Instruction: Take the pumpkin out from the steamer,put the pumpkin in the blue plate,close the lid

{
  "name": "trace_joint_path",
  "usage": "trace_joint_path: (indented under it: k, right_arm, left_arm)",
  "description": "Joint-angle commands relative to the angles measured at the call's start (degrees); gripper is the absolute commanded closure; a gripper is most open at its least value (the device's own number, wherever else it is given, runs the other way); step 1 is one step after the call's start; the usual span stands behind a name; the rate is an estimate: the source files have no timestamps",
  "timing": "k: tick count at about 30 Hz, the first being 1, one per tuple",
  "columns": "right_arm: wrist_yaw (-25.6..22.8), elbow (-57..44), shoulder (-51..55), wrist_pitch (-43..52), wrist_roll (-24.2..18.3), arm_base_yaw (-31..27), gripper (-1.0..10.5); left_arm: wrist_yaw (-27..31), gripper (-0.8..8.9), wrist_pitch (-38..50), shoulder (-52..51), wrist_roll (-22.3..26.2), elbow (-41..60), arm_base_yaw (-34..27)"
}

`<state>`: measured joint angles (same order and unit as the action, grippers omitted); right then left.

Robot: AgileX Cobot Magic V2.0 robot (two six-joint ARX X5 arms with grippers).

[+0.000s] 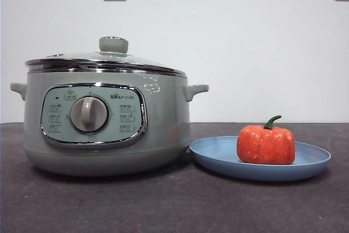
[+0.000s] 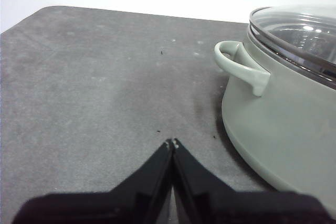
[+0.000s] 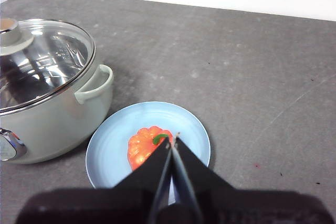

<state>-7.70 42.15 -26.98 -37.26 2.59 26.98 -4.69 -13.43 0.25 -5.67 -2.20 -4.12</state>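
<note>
Apparently done: pumpkin (image 3: 148, 148) on blue plate (image 3: 113, 153) below right gripper (image 3: 173, 139), jaws pressed together; lid (image 1: 103, 59) seated on steamer (image 1: 163, 129); left gripper (image 2: 172, 143) pressed together beside steamer; nothing left but retreat.

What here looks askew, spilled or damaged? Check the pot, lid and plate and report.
Nothing stands out. The lid sits level on the steamer, the pumpkin stands upright in the blue plate, and the plate lies flat beside the pot. No spills or damage show. Both grippers, left and right, are shut and hold nothing.
</note>
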Motion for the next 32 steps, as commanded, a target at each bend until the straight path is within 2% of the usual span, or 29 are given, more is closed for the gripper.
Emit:
trace_joint_path:
  k: [1,6,10,12,14,17,20,25,32]
  right_arm:
    - [-0.17,-0.33,0.00,0.26,0.33,0.04,9.5]
    - [-0.22,-0.33,0.02,0.17,0.24,0.04,9.5]
    - [-1.84,-1.05,1.44,0.44,-4.37,-2.47,9.5]
    - [0.48,-3.67,3.52,2.78,-8.92,-7.19,9.5]
    - [5.79,-7.82,6.38,6.80,-11.02,-12.66,9.5]
    - [13.49,-15.41,11.56,13.18,-11.21,-20.00,9.5]
    - [15.32,-22.45,16.04,17.94,-11.26,-23.80,9.5]
    - [15.37,-31.82,19.50,25.33,-9.90,-24.79,9.5]
    - [19.82,-38.82,22.16,29.68,-8.50,-24.70,9.5]
  left_arm:
    - [-0.04,8.17,0.09,-0.13,-0.33,0.92,-0.09]
    - [-0.02,8.17,0.09,-0.13,-0.33,0.92,-0.09]
    - [-0.04,8.17,0.09,-0.13,-0.33,0.92,-0.09]
    - [-0.04,8.17,0.09,-0.13,-0.33,0.92,-0.09]
    - [-0.02,8.17,0.09,-0.13,-0.33,0.92,-0.09]
    - [-0.04,8.17,0.09,-0.13,-0.33,0.92,-0.09]
    - [-0.02,8.17,0.09,-0.13,-0.33,0.92,-0.09]
    - [-0.04,8.17,0.09,-0.13,-0.33,0.92,-0.09]
    - [-0.04,8.17,0.09,-0.13,-0.33,0.92,-0.09]
